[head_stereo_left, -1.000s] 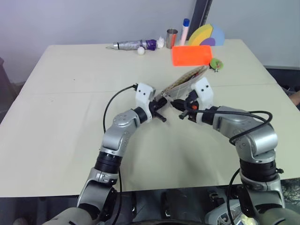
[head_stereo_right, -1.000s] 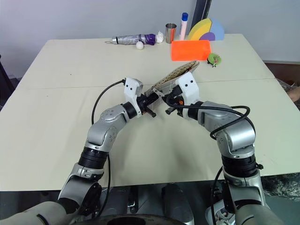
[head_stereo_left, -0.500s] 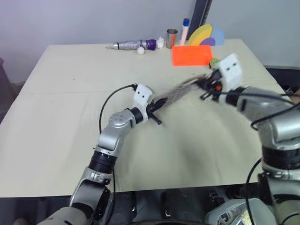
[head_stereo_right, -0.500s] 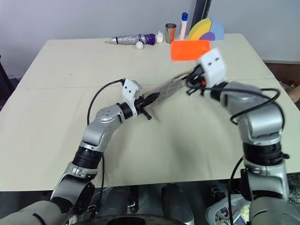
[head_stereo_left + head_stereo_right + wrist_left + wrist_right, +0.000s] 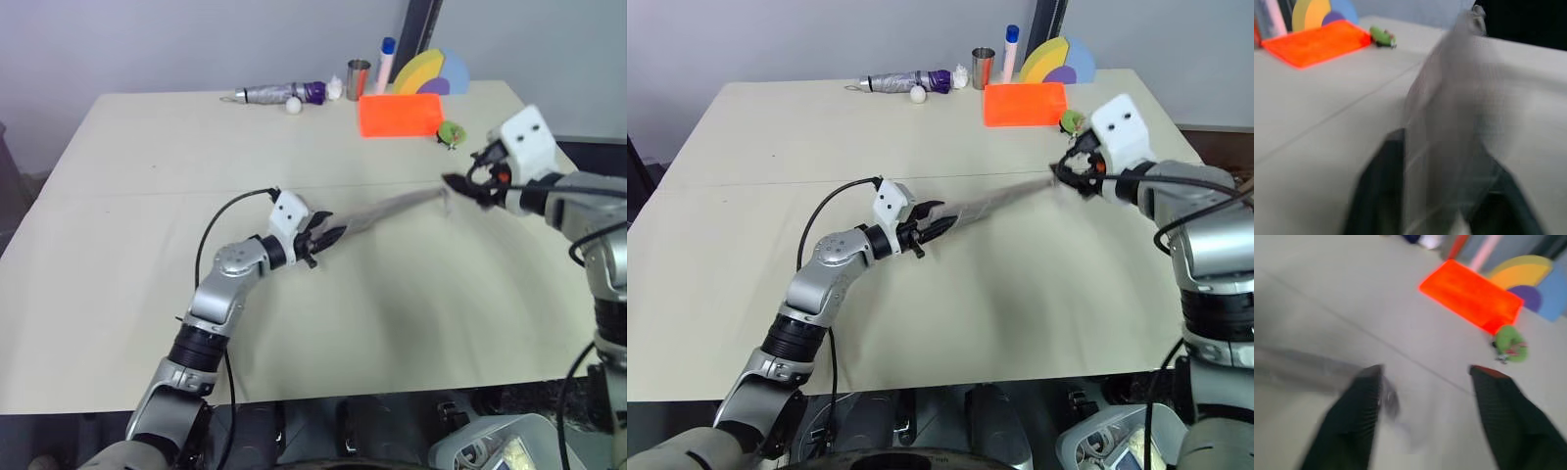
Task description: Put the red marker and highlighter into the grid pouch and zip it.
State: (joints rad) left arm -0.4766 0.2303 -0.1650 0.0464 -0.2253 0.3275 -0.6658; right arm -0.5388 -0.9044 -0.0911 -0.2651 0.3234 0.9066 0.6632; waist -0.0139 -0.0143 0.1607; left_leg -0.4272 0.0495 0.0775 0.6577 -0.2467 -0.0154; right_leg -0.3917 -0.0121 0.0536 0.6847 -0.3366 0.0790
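Left fingers: the left gripper [image 5: 323,238] is sitting low over the middle of the table [image 5: 147,294], its two black fingers [image 5: 1378,196] spreading to either side of the near end of the grid pouch [image 5: 387,209]; the cloth is lying between them, but whether they are pinching it I cannot tell.

Right fingers: the right gripper [image 5: 462,185] is hanging over the right side of the table with its black fingers [image 5: 1359,416] standing wide apart and nothing between them. One fingertip is sitting just beside the far end of the pouch; contact cannot be judged.

Grid pouch: the grey gridded cloth is stretching out as a long, narrow band between the two grippers, running from the left gripper up and rightward toward the right one. Its zipper edge is too blurred to read as open or closed.

Red marker and highlighter: neither can be made out.

Surroundings: an orange-red box [image 5: 400,115] is lying near the far edge, with a small green object [image 5: 452,133] just beside its right end. Behind it are standing a metal cup [image 5: 359,79], a pink-white tube with a blue cap [image 5: 386,65] and a yellow, purple and blue curved shape [image 5: 432,74]. Further left along the far edge are lying a folded umbrella [image 5: 279,94] and a small white ball [image 5: 294,106].

Obstructions: nothing is lying between the grippers and the pouch.
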